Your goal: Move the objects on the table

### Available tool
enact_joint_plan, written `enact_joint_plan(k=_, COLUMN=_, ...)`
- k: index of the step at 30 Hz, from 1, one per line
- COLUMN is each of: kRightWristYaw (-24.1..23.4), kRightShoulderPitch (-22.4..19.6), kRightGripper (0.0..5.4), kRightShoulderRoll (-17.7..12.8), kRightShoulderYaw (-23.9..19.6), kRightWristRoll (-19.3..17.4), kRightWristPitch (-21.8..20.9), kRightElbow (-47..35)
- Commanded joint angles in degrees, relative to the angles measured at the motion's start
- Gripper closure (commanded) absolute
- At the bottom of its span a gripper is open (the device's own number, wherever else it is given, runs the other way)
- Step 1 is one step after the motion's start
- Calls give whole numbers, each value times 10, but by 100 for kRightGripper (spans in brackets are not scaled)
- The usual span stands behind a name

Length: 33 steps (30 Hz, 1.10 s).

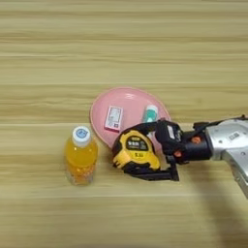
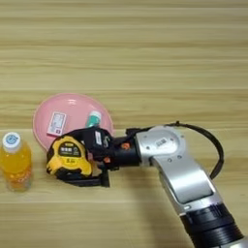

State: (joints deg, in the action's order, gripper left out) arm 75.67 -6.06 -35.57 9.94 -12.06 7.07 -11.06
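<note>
gripper: the black two-fingered gripper (image 1: 157,152) comes in from the right side of the frame on a silver forearm (image 2: 181,172), and its fingers are clamped around the yellow-and-black tape measure (image 1: 134,151), one finger above it, one below

tape measure: sits just below the centre of the frame, overlapping the lower edge of the round pink plate (image 1: 127,100). Can't tell if it's lifted or dragging on the wood

bottle: small orange-drink bottle with a white cap (image 1: 81,156), upright at left of centre, just beside the tape measure with a thin gap between them

tube: the white tube with a green label (image 1: 150,114) lies on the right part of the plate, right behind the upper finger

card: a small white-and-red card or packet (image 1: 114,118) lies flat on the left part of the plate

table: light wooden plank table (image 1: 124,43), fills everything

risk 1: honestly the bottle worries me most. Swing the tape measure left and it tips that thing right over

risk 2: plate rim is under the load, so a low drag could shove the plate along and roll the tube

risk 3: the grip looks to be on rounded casing, so it might twist out
</note>
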Motion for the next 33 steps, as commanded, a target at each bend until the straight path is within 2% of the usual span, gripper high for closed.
enact_joint_plan(k=1, kRightWristYaw=-8, kRightShoulderPitch=-22, kRightGripper=132, kRightShoulderRoll=-24, kRightShoulderYaw=-8, kRightWristRoll=-1, kRightWristPitch=-15, kRightElbow=-19)
enact_joint_plan(k=8, kRightWristYaw=-8, kRightShoulderPitch=-21, kRightGripper=132, kRightShoulderRoll=-22, kRightShoulderYaw=6, kRightWristRoll=17, kRightWristPitch=-26, kRightElbow=-5)
enact_joint_plan(k=15, kRightWristYaw=-1, kRightShoulderPitch=-21, kRightGripper=132, kRightShoulderRoll=-33, kRightShoulderYaw=23, kRightWristRoll=43, kRightWristPitch=-42, kRightElbow=17)
enact_joint_plan(k=20, kRightWristYaw=5, kRightShoulderPitch=-24, kRightGripper=132, kRightShoulderRoll=-38, kRightShoulderYaw=32, kRightWristRoll=48, kRightWristPitch=-37, kRightElbow=29)
enact_joint_plan(k=33, kRightWristYaw=44, kRightShoulderPitch=-67, kRightGripper=132, kRightShoulderRoll=-35, kRightShoulderYaw=85, kRightWristRoll=87, kRightWristPitch=-34, kRightElbow=79)
